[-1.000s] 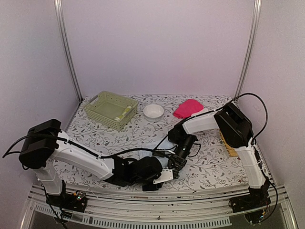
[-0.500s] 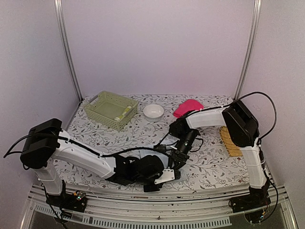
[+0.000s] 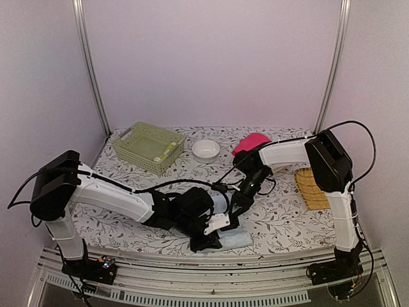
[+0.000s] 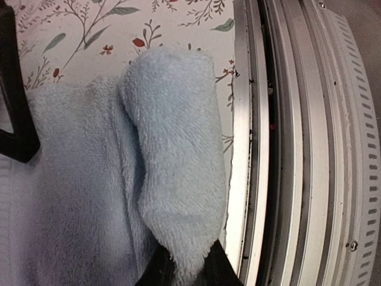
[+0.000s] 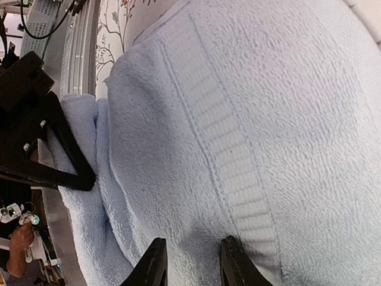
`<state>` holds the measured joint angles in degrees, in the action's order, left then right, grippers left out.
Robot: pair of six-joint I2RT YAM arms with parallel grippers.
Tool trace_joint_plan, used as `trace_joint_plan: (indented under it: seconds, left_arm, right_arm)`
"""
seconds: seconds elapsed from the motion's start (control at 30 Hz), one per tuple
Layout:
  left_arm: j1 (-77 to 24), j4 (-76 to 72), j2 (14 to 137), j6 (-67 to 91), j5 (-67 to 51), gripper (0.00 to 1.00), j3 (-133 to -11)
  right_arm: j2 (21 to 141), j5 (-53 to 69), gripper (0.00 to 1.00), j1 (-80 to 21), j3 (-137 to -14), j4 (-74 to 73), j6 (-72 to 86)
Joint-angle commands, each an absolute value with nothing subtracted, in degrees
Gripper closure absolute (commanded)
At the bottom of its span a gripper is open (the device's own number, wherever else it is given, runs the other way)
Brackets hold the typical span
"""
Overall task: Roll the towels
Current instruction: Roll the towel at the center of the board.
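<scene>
Biggest thing first: the floral tabletop [image 3: 128, 185]. The pale blue towel [image 3: 235, 240] is bunched at its near edge, roughly mid-way along, right beside the metal rail [image 4: 256, 149]. The pink towel [image 3: 250, 142], green basket [image 3: 148, 147] and yellow tray [image 3: 312, 188] sit well apart from it at the far and right side, so they're not in play.

What the next move hangs on is the towel's near hem. It stands up as a folded ridge that runs left-right along the rail, straight out from my left jaws. So I reckon the roll has to travel near to far, across that ridge.

My left arm [image 3: 115, 198] lies low across the tabletop from the left, wrist down by the near edge, and it's the one closer to that hem. It's pinched narrow on the end of the ridge, with cloth squeezed between the fingertips [image 4: 217, 265].

My right arm [image 3: 287, 153] reaches in from the far right and dips onto the flatter part of the towel just beyond. As for my right jaws, they're slightly apart with the tips pushed into the pile. I can't tell if they actually have a grip.
</scene>
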<state>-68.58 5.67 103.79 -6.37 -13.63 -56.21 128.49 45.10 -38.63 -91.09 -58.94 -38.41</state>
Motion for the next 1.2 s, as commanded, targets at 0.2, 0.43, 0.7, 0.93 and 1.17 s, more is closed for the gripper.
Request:
trace_joint_plan:
  seconds: [0.2, 0.43, 0.7, 0.93, 1.17]
  left_arm:
    - [-63.3, 7.4, 107.5, -1.4, -32.6, 0.92, -57.7]
    - [-60.1, 8.6, 111.1, 1.8, -39.2, 0.92, -59.5]
    - [-57.7, 11.1, 115.7, 4.2, -45.1, 0.92, -62.2]
    - [-55.7, 15.2, 121.6, 7.9, -49.7, 0.94, -66.2]
    - [-54.8, 14.4, 122.2, 9.6, -49.6, 0.93, -65.9]
  right_arm:
    - [130.6, 37.1, 0.67, -38.9, -91.0, -52.9, -31.6]
    - [121.7, 42.2, 0.63, -36.2, -94.8, -57.8, -35.0]
    - [105.1, 45.7, 0.59, -28.7, -96.3, -58.1, -34.6]
    - [87.5, 54.4, 0.55, -32.6, -78.8, -52.6, -45.4]
    - [84.8, 34.8, 0.54, -46.5, -63.3, -40.8, -45.6]
